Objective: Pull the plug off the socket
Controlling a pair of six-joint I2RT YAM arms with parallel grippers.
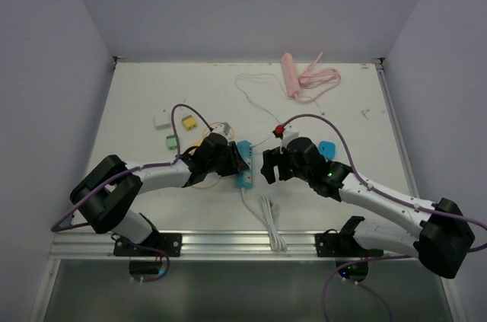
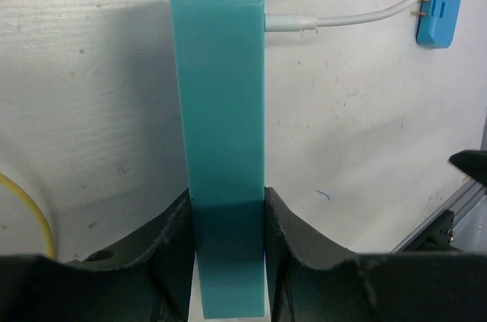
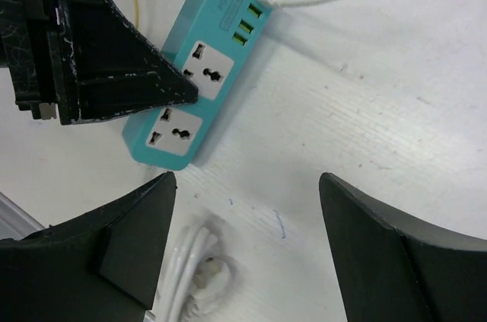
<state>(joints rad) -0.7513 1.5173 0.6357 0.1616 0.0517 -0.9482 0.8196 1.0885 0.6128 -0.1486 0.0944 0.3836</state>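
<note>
1. We see the left pincer clamped on the face and back of the teal socket strip, near the middle of the desk.
2. Small print on the strip's face is too blurred for us to read.
3. The right pincer hangs with its jaws apart, just right of the strip.
4. The blue plug lies loose further right, its prongs bare.

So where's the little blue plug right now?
In the top view the blue plug lies loose on the table, just right of the right gripper, apart from the teal power strip.
</note>
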